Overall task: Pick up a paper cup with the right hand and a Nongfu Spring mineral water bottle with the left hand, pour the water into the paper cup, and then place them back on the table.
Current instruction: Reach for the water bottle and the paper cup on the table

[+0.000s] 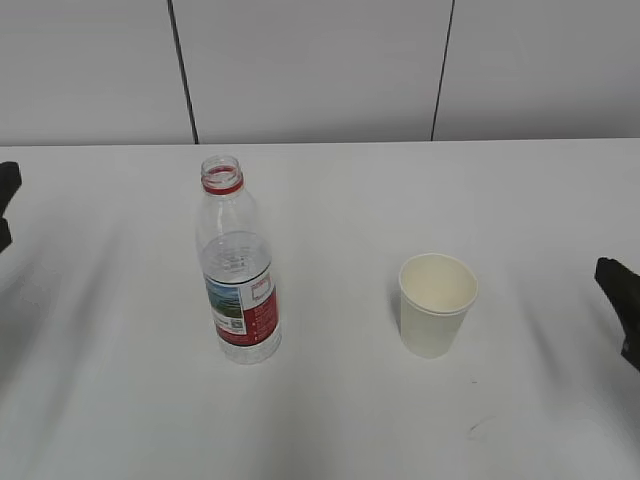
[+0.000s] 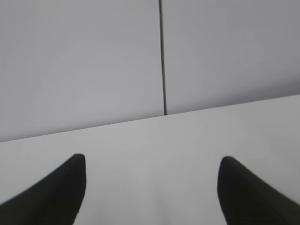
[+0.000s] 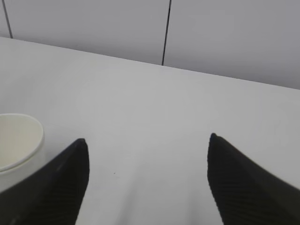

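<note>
On the white desk (image 1: 330, 210), left of centre in the exterior view, the water bottle (image 1: 238, 265) stands upright with no cap on its open mouth. It has a red ring at the neck and a red-and-white label with a landscape picture low on its body. Clear water (image 1: 240, 262) fills it to a line a little above the label. To its right, well apart from it, the paper cup (image 1: 436, 304) stands upright with its mouth open; its inside looks off-white and I cannot tell whether anything is in it. A small dark scuff mark (image 1: 478, 427) lies on the desk in front of the cup, toward the near right.

At the left edge of the exterior view only a black sliver of the left end effector (image 1: 7, 195) shows, far from the bottle. From the left wrist, the left end effector (image 2: 152, 168) has its two black fingers spread wide, with nothing but bare desk between them. At the right edge of the exterior view a black piece of the right end effector (image 1: 622, 305) shows, well apart from the cup. From the right wrist, the right end effector (image 3: 147, 147) is likewise wide apart and holds nothing; the cup (image 3: 18, 140) sits just outside its left finger (image 3: 61, 183), partly hidden behind it.

Behind the desk runs a pale grey panelled wall (image 1: 320, 60) with thin dark vertical seams.
</note>
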You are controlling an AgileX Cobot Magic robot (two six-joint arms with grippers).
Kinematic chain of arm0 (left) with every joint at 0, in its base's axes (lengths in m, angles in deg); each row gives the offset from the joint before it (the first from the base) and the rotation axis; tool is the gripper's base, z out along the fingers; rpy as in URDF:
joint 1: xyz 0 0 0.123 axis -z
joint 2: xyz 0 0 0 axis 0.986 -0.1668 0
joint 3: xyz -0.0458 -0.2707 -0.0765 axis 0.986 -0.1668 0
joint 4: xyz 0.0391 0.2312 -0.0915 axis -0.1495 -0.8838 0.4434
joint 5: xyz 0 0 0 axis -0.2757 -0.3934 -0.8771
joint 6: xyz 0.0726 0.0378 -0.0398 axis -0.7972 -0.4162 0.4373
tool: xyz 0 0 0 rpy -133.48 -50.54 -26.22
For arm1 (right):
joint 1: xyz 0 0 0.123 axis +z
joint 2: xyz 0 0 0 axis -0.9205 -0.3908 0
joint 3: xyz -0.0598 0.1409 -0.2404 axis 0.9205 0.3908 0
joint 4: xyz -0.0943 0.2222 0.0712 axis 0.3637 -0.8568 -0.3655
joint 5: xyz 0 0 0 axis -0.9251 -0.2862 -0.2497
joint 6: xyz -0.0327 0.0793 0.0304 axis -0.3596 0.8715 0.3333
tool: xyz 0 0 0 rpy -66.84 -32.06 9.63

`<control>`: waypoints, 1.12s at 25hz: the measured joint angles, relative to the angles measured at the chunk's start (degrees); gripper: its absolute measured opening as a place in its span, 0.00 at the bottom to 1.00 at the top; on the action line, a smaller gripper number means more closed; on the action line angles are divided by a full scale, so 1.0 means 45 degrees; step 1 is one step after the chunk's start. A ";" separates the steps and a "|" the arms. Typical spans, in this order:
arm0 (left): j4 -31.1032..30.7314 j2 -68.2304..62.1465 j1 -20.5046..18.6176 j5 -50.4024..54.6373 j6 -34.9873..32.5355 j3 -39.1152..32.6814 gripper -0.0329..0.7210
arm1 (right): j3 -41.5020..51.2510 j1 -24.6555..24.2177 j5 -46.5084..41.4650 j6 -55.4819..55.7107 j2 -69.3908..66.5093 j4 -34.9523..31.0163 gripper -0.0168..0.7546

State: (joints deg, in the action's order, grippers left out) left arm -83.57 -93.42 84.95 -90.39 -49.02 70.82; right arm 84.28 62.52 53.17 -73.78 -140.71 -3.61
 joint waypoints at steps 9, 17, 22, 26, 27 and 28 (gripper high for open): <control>-0.1110 -0.2012 0.0923 -0.0596 0.0000 0.0026 0.73 | -0.0099 0.0000 0.1682 -0.0306 -0.2942 0.1378 0.77; -0.2269 -0.3692 0.1199 -0.1612 0.0378 0.0052 0.73 | -0.0181 0.0000 0.2278 -0.0337 -0.5001 0.2899 0.77; -0.3554 -0.4468 0.1199 -0.2067 0.0458 0.0055 0.73 | -0.0284 0.0000 0.2303 -0.0453 -0.6244 0.3099 0.78; -0.4145 -0.5108 0.1199 -0.3090 0.0458 0.0065 0.73 | -0.0284 0.0000 0.2331 -0.0689 -0.6700 0.3656 0.78; -0.4176 -0.5309 0.1199 -0.3263 0.0458 0.0080 0.73 | -0.0303 0.0000 0.2354 -0.0717 -0.6746 0.3800 0.78; -0.4188 -0.5491 0.1199 -0.3388 0.0458 0.0089 0.73 | -0.0303 0.0000 0.2354 -0.0734 -0.6747 0.3904 0.78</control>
State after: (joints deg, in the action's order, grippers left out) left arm -102.42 -118.13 90.35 -105.63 -46.96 71.22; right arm 82.92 62.52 63.76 -77.08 -171.07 13.95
